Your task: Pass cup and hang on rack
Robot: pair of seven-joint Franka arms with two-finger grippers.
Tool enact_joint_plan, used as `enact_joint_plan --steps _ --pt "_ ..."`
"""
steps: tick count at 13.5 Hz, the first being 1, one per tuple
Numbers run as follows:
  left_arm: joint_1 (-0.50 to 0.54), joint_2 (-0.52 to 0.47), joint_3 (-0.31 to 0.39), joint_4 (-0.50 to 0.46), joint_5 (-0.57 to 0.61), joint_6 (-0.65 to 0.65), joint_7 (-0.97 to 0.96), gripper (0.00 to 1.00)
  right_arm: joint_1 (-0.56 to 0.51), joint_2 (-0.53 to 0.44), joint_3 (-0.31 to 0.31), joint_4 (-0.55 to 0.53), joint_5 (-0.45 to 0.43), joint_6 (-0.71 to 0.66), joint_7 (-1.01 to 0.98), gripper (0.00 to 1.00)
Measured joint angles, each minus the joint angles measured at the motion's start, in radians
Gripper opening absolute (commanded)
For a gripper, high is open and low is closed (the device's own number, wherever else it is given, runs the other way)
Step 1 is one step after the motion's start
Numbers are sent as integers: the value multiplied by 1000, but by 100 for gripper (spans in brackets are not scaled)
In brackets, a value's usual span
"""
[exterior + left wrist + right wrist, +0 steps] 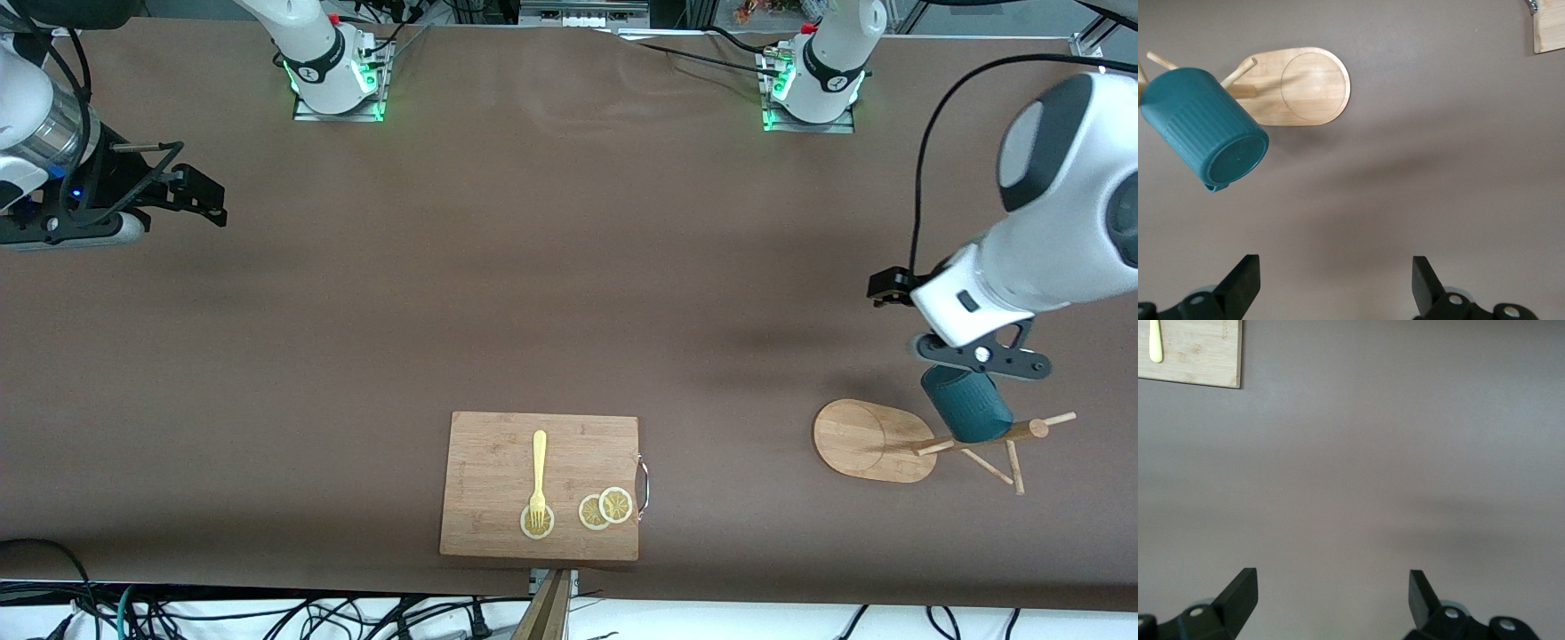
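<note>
The dark teal cup [966, 404] hangs tilted, bottom up, on a peg of the bamboo rack [867, 440] near the left arm's end of the table. The left wrist view shows the cup's ribbed side and base [1201, 127] against the rack's pegs, above the oval base [1305, 87]. My left gripper [971, 357] is just above the cup, open and empty [1335, 267], apart from it. My right gripper [200, 191] waits open and empty [1333, 583] over bare table at the right arm's end.
A rectangular wooden cutting board [498, 484] lies near the front camera at mid-table, with a yellow fork [539, 471] and lemon slices [606, 508] on it. Its corner shows in the left wrist view [1550, 27] and the right wrist view [1198, 353].
</note>
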Motion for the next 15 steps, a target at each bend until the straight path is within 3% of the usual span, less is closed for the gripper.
enact_joint_plan --steps 2,5,8,11,15 --pt "-38 -38 43 0 0 9 0 100 0 0 0 0 0 0 0 100" --pt "-132 -131 200 -54 -95 108 0 100 -1 0 0 0 0 0 0 100" --pt "-137 -301 321 -299 -226 278 9 100 -1 0 0 0 0 0 0 100" --pt "-134 -408 338 -463 -232 343 9 100 -1 0 0 0 0 0 0 100" --pt "-136 -421 343 -493 -232 355 8 100 -1 0 0 0 0 0 0 100"
